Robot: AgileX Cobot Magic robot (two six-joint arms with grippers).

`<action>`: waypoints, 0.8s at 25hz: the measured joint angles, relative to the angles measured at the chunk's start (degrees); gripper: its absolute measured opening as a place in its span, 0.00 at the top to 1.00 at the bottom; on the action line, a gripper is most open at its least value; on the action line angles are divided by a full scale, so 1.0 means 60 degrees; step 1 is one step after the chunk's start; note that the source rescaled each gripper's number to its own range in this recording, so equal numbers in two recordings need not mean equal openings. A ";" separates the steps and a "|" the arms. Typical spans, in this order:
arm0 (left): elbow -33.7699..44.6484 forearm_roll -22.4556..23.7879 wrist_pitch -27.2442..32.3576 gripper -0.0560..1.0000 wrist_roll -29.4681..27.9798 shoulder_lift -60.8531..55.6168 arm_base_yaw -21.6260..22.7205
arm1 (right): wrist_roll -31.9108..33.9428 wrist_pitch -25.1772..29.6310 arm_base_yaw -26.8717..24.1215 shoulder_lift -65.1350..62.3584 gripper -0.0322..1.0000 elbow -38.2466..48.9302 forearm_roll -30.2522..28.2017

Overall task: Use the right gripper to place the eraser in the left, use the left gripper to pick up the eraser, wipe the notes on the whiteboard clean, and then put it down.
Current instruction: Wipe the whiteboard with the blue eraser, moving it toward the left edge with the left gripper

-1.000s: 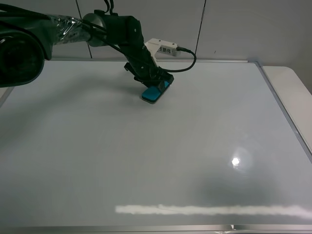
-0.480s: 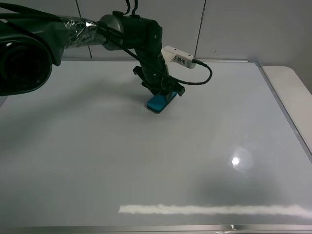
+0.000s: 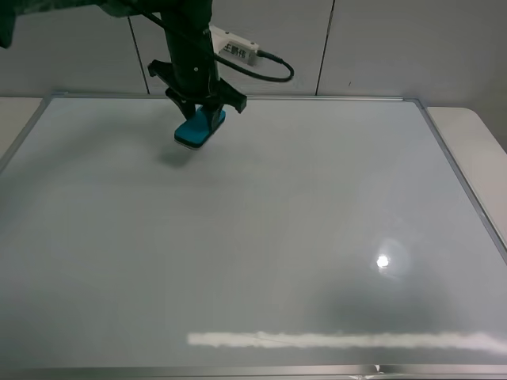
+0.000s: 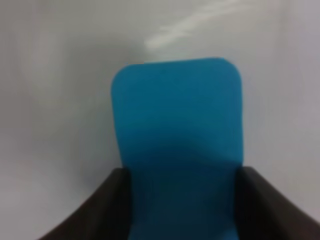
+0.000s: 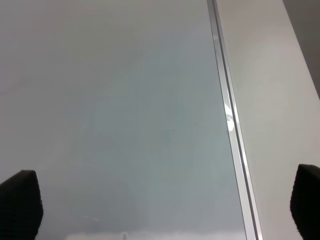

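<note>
Eraser (image 3: 199, 128) clamped in left gripper (image 3: 203, 115), near whiteboard (image 3: 261, 237) far edge; right gripper (image 5: 160, 200) spread wide, holding nothing.

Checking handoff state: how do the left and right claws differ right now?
The left claw is shut on the eraser; the right claw is open and holds nothing. The left claw hangs over the far part of the whiteboard; the right claw looks down at the board's framed edge, its fingertips wide apart. Both have black fingers.
</note>
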 joint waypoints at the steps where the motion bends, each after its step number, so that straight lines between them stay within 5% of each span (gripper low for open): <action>1: 0.0000 0.0012 0.0091 0.95 -0.0086 -0.0206 0.0130 | 0.0000 0.0000 0.0000 0.0000 0.00 0.0000 0.0000; 10: 0.0647 0.0736 0.0826 0.95 -0.0566 -0.1462 0.0719 | 0.0000 0.0000 0.0000 0.0000 0.00 0.0000 0.0000; 20: 0.5183 0.0668 -0.1373 0.95 -0.1175 -0.3714 0.1506 | 0.0000 -0.0004 0.0000 0.0000 0.00 0.0000 0.0000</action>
